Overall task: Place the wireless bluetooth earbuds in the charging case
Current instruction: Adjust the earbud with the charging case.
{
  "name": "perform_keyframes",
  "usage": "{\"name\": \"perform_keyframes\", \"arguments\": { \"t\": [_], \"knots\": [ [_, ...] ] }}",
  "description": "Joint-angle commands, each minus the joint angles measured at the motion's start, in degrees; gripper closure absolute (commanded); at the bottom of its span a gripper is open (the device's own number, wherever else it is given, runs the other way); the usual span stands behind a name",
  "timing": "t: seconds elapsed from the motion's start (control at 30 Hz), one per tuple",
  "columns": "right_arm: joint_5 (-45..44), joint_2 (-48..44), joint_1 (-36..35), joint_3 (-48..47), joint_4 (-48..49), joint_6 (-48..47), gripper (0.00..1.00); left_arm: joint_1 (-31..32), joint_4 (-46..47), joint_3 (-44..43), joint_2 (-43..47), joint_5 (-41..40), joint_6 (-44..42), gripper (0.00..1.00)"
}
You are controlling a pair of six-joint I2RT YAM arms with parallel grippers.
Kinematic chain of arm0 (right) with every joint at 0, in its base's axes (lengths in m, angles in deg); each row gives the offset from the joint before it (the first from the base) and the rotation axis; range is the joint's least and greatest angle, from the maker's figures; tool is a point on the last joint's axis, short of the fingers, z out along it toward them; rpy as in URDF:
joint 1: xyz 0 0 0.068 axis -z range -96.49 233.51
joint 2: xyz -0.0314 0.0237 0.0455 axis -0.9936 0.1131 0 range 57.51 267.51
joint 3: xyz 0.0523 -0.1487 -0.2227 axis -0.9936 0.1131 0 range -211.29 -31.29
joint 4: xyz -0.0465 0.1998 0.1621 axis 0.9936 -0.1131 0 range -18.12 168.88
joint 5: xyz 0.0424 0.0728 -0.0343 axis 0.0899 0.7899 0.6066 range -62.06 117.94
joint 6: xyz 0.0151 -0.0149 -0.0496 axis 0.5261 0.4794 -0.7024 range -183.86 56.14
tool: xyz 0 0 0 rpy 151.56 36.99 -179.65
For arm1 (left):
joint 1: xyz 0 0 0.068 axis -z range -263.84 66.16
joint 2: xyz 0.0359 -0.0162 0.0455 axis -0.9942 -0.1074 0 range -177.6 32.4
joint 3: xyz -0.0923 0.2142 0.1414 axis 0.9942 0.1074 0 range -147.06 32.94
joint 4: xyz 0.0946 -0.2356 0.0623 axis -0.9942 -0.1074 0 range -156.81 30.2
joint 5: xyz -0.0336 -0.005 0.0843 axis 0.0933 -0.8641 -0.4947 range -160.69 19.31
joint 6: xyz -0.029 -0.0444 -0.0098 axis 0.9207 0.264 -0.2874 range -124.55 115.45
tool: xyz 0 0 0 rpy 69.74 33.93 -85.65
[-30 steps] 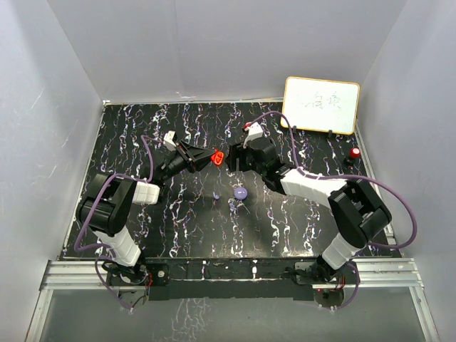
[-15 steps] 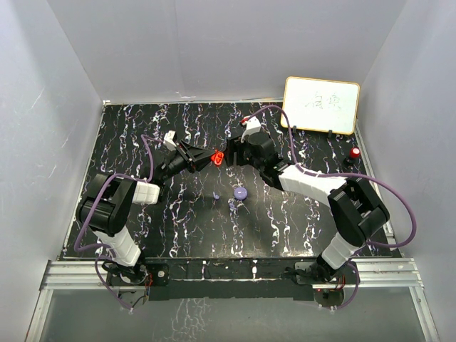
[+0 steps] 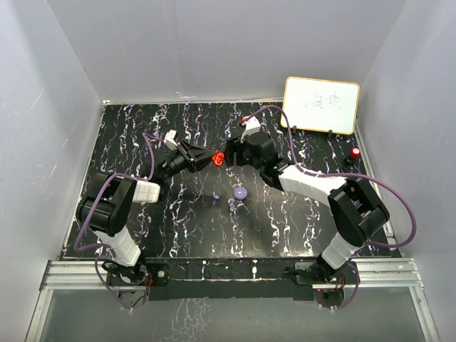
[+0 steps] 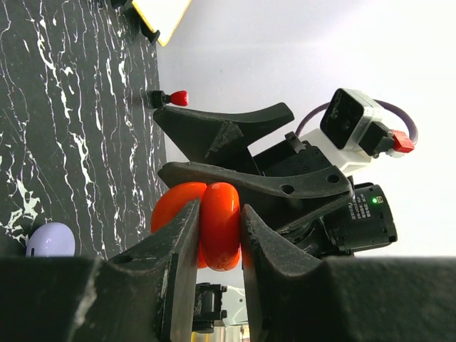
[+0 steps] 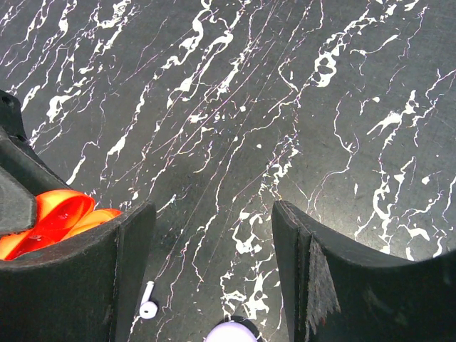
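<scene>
Red case: lower part hidden between the fingers of the left gripper. At the left edge of the right wrist view, partly masked by the near finger of the right gripper; interior partly visible.

Purple case: cut off by the bottom edge of the right wrist view, only the top rim showing. At lower left of the left wrist view, underside hidden behind the gripper body.

Tiny purple specks, centre of the top view: too small to tell shape.

Small pale piece, bottom of the right wrist view: too small to identify.

Whiteboard: writing too faint to read. Cropped by the top edge of the left wrist view.
</scene>
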Motion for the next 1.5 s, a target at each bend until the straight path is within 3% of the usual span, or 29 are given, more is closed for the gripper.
{"name": "perform_keyframes", "arguments": {
  "t": [0.0,0.47,0.67,1.0,1.17,1.3,1.47],
  "knots": [
    [0.1,-1.7,-0.1,-2.4,1.6,-0.5,0.36,0.3,0.6,-1.6,-0.6,0.3,-1.7,1.0],
    [-6.4,-0.9,-0.1,-1.6,-2.1,0.3,0.35,0.2,3.4,-1.0,-3.8,0.8,-1.1,1.0],
    [-7.7,-3.5,-0.1,3.8,2.7,2.0,0.35,-0.1,3.1,-1.4,-4.0,0.4,-0.9,1.0],
    [-9.1,-11.5,-3.8,24.7,30.6,-5.5,0.32,-0.1,-4.6,-3.9,-2.3,-2.0,-3.6,1.0],
    [-9.2,-7.6,-7.8,28.2,44.9,-11.0,0.28,0.0,-6.3,-4.7,-2.1,-3.5,-3.1,1.0],
    [-10.0,-1.8,-11.1,31.4,62.0,-15.3,0.27,0.1,-7.8,-5.4,-1.4,-4.3,-3.1,1.0],
    [-11.8,4.1,-13.0,28.6,66.0,-15.9,0.25,0.4,-8.9,-5.7,-0.5,-4.9,-3.5,1.0]
  ]
}}
